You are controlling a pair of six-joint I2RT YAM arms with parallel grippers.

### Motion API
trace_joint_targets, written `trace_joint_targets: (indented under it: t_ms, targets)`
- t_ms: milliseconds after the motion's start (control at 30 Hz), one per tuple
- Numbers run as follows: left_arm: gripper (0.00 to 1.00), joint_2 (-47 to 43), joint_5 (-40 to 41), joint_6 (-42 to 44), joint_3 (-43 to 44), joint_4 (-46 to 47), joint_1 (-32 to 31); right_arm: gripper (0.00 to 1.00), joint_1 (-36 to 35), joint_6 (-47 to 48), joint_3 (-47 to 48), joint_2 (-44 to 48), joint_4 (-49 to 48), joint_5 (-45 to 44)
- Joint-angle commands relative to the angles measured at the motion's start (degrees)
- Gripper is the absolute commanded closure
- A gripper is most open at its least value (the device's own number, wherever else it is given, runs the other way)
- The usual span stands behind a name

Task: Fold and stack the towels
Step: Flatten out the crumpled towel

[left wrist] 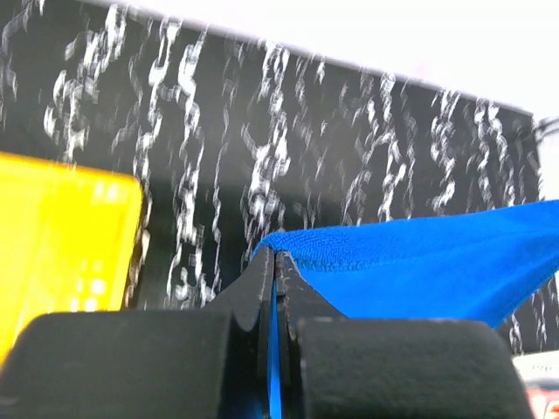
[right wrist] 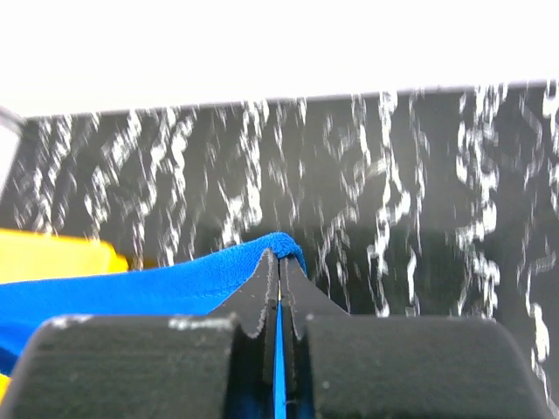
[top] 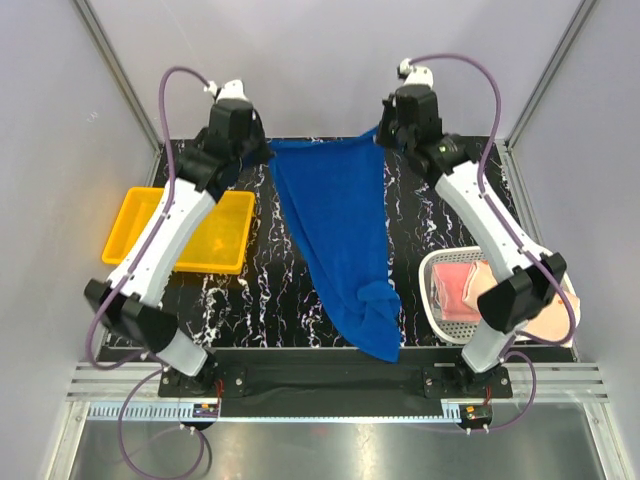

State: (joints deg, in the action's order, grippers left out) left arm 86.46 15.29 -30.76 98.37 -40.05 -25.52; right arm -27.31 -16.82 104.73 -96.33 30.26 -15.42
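Both tools were clamped fully shut on the blue towel [top: 340, 230]: the left tool [left wrist: 275, 255] pinched one far corner at its hem, and the right tool [right wrist: 279, 253] pinched the other, with a thin line of blue cloth showing between each pair of closed jaws. Stretched between them, the far edge ran crosswise at the back of the desk [top: 270, 290]. From there the towel narrowed as it trailed toward the robot, its long axis running far to near and leaning slightly right, and it ended in a crumpled bunch at the desk's near edge. It looked light, limp and napped, so probably not slippery or fragile. It would likely sag wherever it was unsupported, which made the hemmed corners the sensible hold. The bunched near end would probably need pulling flat before a fold. A yellow tray [top: 130, 215] sat to the left of the towel, partly under the left arm. On the right, a white mesh basket [top: 432, 270] held a pink towel [top: 460, 285].
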Motion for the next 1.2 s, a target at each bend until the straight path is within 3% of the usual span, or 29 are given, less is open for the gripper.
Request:
trace_joint_targets:
  t_ms: [0, 167, 367, 467, 767, 967, 1167]
  targets:
    - [1.00, 6.4, -6.4, 5.6, 10.0, 2.2, 3.6, 1.00, 2.1, 3.5, 10.8, -5.5, -0.3, 2.1]
    - [1.00, 14.0, -12.7, 6.9, 22.2, 2.5, 7.8, 1.00, 4.5, 4.4, 24.2, -12.8, 0.9, 4.4]
    - [1.00, 12.9, -14.9, 7.9, 27.8, 4.5, 8.3, 1.00, 4.5, 5.1, 35.9, -15.2, 5.5, 5.8]
    - [1.00, 9.6, -17.3, 8.0, 28.4, 4.5, 8.3, 1.00, 4.5, 5.4, 30.6, -9.6, 3.7, 7.1]
    - [1.00, -5.1, -24.5, 9.3, 18.4, 7.5, 7.8, 1.00, 4.6, 4.3, 11.6, 10.8, -2.7, 14.4]
    - [1.00, -14.0, -31.3, 10.4, 14.2, 8.0, 6.5, 1.00, 4.5, 2.8, 9.6, 18.9, -1.5, 20.8]
    - [1.00, -20.6, -35.7, 10.1, 15.4, 7.0, 5.4, 1.00, 4.5, 0.4, 12.6, 24.2, 0.9, 26.1]
